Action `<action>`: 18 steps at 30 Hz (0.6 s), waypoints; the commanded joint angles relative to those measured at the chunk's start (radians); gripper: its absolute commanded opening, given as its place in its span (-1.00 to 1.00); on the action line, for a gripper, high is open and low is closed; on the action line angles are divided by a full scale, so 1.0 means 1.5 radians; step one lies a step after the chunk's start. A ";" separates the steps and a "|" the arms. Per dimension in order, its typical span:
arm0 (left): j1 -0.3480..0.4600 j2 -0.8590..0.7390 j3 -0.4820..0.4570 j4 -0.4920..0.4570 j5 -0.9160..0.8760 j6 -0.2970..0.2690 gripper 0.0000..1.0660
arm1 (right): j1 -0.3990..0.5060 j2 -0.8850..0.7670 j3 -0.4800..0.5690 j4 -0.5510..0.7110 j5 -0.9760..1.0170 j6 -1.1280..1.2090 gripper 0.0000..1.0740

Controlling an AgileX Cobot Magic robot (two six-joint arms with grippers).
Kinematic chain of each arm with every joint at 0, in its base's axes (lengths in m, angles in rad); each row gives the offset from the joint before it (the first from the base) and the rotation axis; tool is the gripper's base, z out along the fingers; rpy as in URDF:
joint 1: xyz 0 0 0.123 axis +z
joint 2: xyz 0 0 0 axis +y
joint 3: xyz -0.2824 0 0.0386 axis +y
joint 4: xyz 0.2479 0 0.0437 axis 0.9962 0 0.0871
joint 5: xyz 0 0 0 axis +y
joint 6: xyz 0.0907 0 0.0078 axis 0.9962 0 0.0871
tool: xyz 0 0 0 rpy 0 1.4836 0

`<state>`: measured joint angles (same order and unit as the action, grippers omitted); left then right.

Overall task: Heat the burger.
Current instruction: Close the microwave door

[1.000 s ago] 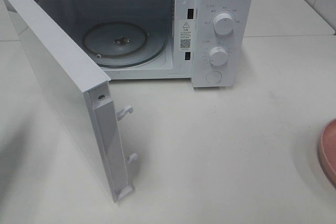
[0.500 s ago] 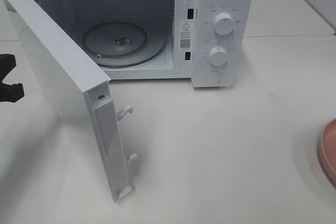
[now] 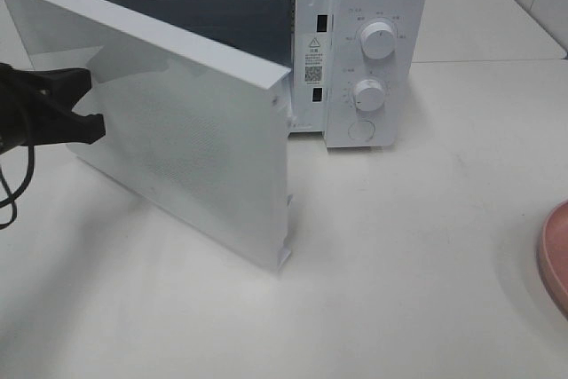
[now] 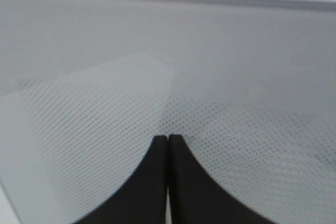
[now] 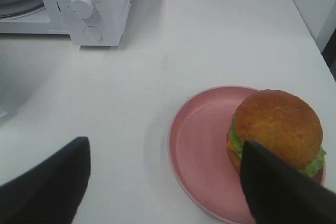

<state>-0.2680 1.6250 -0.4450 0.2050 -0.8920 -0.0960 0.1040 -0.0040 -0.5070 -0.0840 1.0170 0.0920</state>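
Left gripper, overhead view: I see matte black, angular fingers with blunt tips, joined to a dark, bulkier body at the frame edge. A thin black cable loops below that body. Wrist view of the same gripper: two black fingers, each with a smooth concave outer edge, tapering to narrow tips. Right gripper, own wrist view: two black fingers tapering to narrow, rounded tips, slightly blurred, so any surface texture, screws or markings I cannot make out.
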 commanded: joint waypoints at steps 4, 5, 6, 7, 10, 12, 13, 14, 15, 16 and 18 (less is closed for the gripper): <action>-0.039 0.033 -0.055 -0.029 -0.005 -0.004 -1.00 | -0.005 -0.017 0.001 -0.001 -0.006 -0.007 0.41; -0.044 0.039 -0.062 -0.033 -0.003 -0.004 -1.00 | -0.005 -0.017 0.001 -0.001 -0.006 -0.007 0.41; -0.056 0.051 -0.079 -0.045 0.006 -0.003 -1.00 | -0.005 -0.017 0.001 -0.001 -0.006 -0.007 0.41; -0.056 0.051 -0.079 -0.045 0.006 -0.003 -1.00 | -0.005 -0.017 0.001 -0.001 -0.006 -0.007 0.41; -0.071 0.067 -0.108 -0.055 0.028 -0.003 -1.00 | -0.005 -0.017 0.001 -0.001 -0.006 -0.007 0.41; -0.083 0.080 -0.132 -0.059 0.042 0.007 -1.00 | -0.005 -0.017 0.001 -0.001 -0.006 -0.007 0.41; -0.089 0.087 -0.142 -0.062 0.045 0.013 -1.00 | -0.005 -0.017 0.001 -0.001 -0.006 -0.007 0.41; -0.101 0.103 -0.164 -0.075 0.050 0.027 -1.00 | -0.005 -0.017 0.001 -0.001 -0.006 -0.007 0.41; -0.101 0.103 -0.164 -0.075 0.050 0.027 -1.00 | -0.005 -0.017 0.001 -0.001 -0.006 -0.007 0.41; -0.111 0.118 -0.191 -0.093 0.063 0.031 -1.00 | -0.005 -0.017 0.001 -0.001 -0.006 -0.007 0.41; -0.114 0.125 -0.203 -0.099 0.068 0.031 -1.00 | -0.005 -0.017 0.001 -0.001 -0.006 -0.007 0.41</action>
<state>-0.4330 1.8120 -0.7390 0.0770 -0.7940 -0.0560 0.1040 -0.0040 -0.5070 -0.0840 1.0170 0.0920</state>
